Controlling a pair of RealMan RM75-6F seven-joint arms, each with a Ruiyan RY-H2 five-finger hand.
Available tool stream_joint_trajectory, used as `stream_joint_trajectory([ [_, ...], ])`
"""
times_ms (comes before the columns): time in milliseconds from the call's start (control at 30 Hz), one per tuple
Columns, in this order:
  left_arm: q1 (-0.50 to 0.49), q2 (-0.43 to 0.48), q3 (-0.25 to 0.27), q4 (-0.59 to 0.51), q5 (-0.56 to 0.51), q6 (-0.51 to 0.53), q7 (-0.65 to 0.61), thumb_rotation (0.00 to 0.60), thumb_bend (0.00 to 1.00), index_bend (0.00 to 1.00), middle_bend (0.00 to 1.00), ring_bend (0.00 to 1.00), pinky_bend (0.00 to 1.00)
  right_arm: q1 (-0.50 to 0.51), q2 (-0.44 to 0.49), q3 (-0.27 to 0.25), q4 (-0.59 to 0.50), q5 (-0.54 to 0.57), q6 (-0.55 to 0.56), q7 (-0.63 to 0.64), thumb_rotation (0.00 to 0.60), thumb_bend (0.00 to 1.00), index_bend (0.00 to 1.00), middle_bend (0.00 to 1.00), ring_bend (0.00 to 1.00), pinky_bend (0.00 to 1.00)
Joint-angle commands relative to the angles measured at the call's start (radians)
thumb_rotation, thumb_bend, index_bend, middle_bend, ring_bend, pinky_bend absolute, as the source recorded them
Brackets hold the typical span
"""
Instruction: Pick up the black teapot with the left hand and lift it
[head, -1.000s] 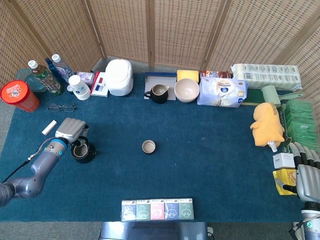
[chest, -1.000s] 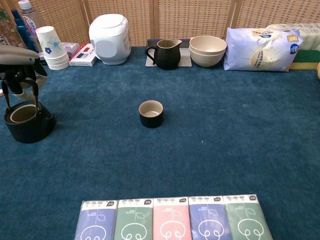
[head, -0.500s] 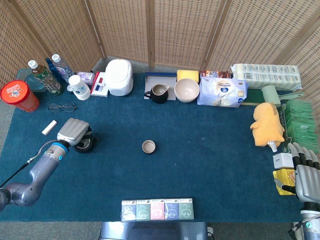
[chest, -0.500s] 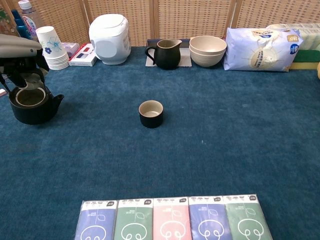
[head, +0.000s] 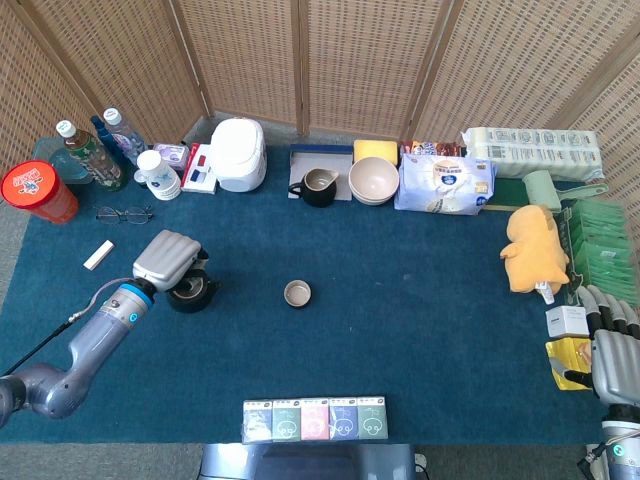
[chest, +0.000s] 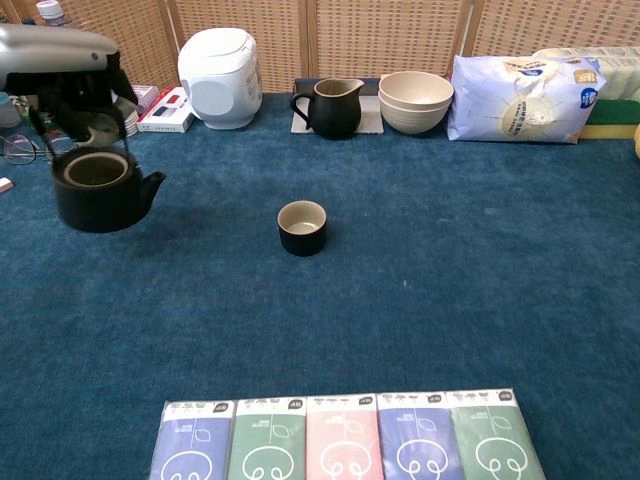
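Observation:
The black teapot (chest: 100, 190) hangs in the air by its wire handle, clear of the blue cloth, lid off and spout pointing right. My left hand (chest: 62, 62) grips the handle from above; in the head view the left hand (head: 168, 260) covers only part of the teapot (head: 192, 295). My right hand (head: 612, 345) rests at the table's right edge, fingers straight and apart, holding nothing.
A small black cup (chest: 302, 227) stands mid-table, right of the teapot. A black pitcher (chest: 334, 107), stacked bowls (chest: 415, 100), a white cooker (chest: 219, 63) and paper cups (head: 159, 175) line the back. Glasses (head: 125, 213) lie at far left. Tissue packs (chest: 350, 440) sit along the front edge.
The left hand has raised the teapot off the cloth and carried it to the right, toward the table's middle. The right hand has not moved.

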Motion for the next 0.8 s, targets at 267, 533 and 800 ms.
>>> stream_joint_trajectory([
  [267, -0.057, -0.047, -0.044, -0.024, -0.041, 0.023, 0.084, 0.6, 0.46, 0.77, 0.94, 0.83, 0.95, 0.001, 0.002, 0.002, 0.002, 0.007, -0.003, 0.006, 0.6, 0.0, 0.0, 0.0, 0.0, 0.0],
  [533, -0.072, -0.04, -0.05, -0.058, -0.078, 0.037, 0.123, 0.6, 0.44, 0.77, 0.93, 0.82, 0.95, 0.002, 0.001, 0.0, 0.005, 0.01, -0.006, 0.004, 0.6, 0.0, 0.0, 0.0, 0.0, 0.0],
  [800, -0.086, -0.03, -0.052, -0.077, -0.096, 0.047, 0.15, 0.6, 0.43, 0.77, 0.93, 0.81, 0.95, 0.005, -0.003, 0.001, 0.008, 0.017, -0.01, -0.001, 0.6, 0.0, 0.0, 0.0, 0.0, 0.0],
])
